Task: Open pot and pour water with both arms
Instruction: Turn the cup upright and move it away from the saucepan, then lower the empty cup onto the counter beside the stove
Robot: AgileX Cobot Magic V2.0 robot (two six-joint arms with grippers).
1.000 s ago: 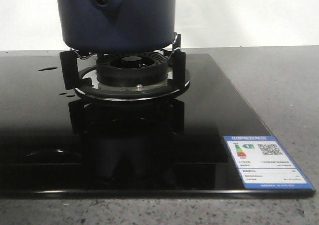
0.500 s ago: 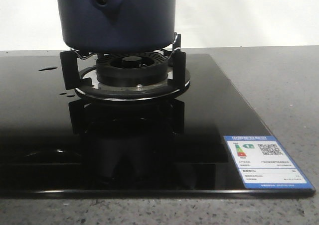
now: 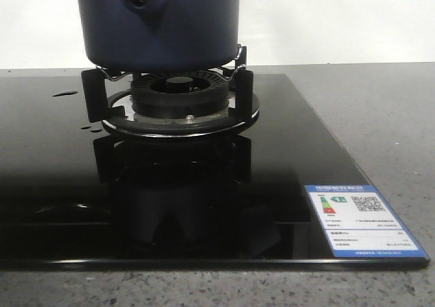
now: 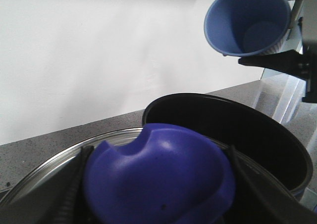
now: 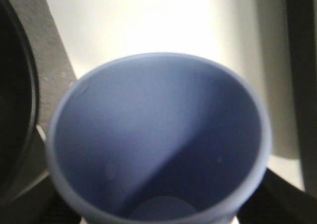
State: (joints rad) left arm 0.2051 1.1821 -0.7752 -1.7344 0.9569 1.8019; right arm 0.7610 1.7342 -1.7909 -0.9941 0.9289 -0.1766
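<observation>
Seemingly nothing has shifted over the last second: the pot (image 3: pixel 160 25) sits open on the burner stand (image 3: pixel 178 93), the left gripper (image 4: pixel 158 184) pinches its lid (image 4: pixel 158 177), the right gripper (image 4: pixel 277 60) clasps the cup (image 4: pixel 247 20), apparently poised to pour.

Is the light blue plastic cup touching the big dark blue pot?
Apart. In the left wrist view the light blue plastic cup hangs in the air above the big dark blue pot, with pale wall showing between them.
</observation>
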